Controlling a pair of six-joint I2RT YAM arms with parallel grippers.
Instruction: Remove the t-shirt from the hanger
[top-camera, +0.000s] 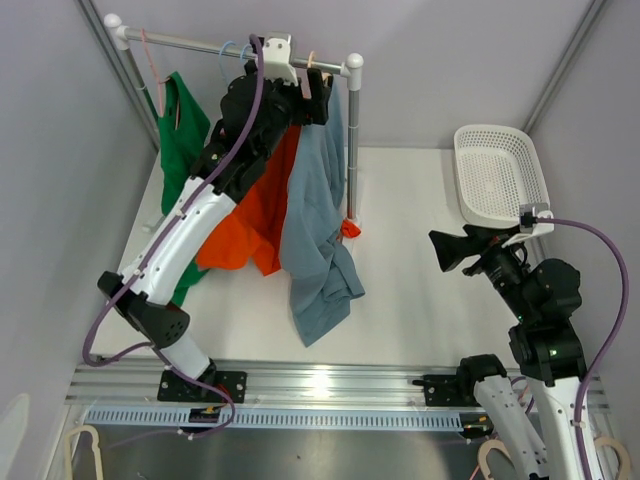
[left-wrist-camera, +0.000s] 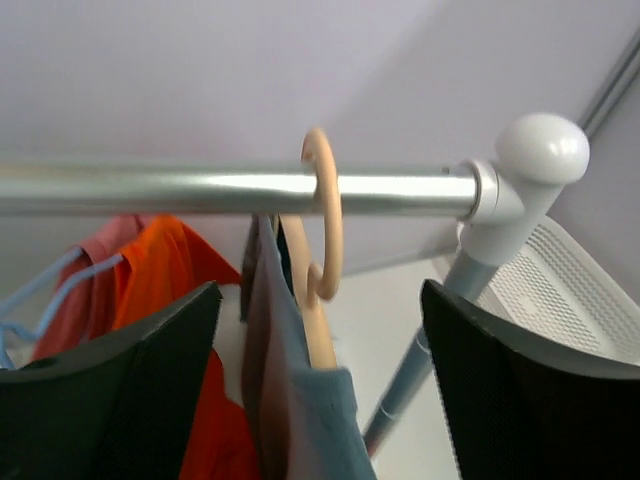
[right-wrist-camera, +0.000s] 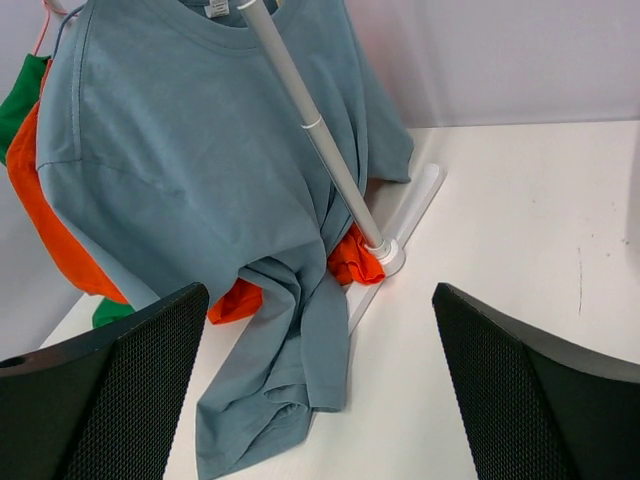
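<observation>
A grey-blue t-shirt (top-camera: 318, 225) hangs on a tan wooden hanger (left-wrist-camera: 318, 270) from the rail (top-camera: 210, 46) at its right end, its hem pooled on the table. It also shows in the right wrist view (right-wrist-camera: 200, 170). My left gripper (top-camera: 318, 96) is open, raised at the rail, its fingers (left-wrist-camera: 130, 390) on either side of the hanger's neck and the shirt's collar (left-wrist-camera: 300, 400) without touching. My right gripper (top-camera: 447, 249) is open and empty, raised over the table, right of the shirt and facing it.
An orange shirt (top-camera: 255, 215) on a blue hanger and a green shirt (top-camera: 182, 140) hang left of the grey-blue one. The rack's upright post (top-camera: 352, 150) stands beside the shirt, its foot (right-wrist-camera: 385, 255) on the table. A white basket (top-camera: 498, 175) sits at the back right.
</observation>
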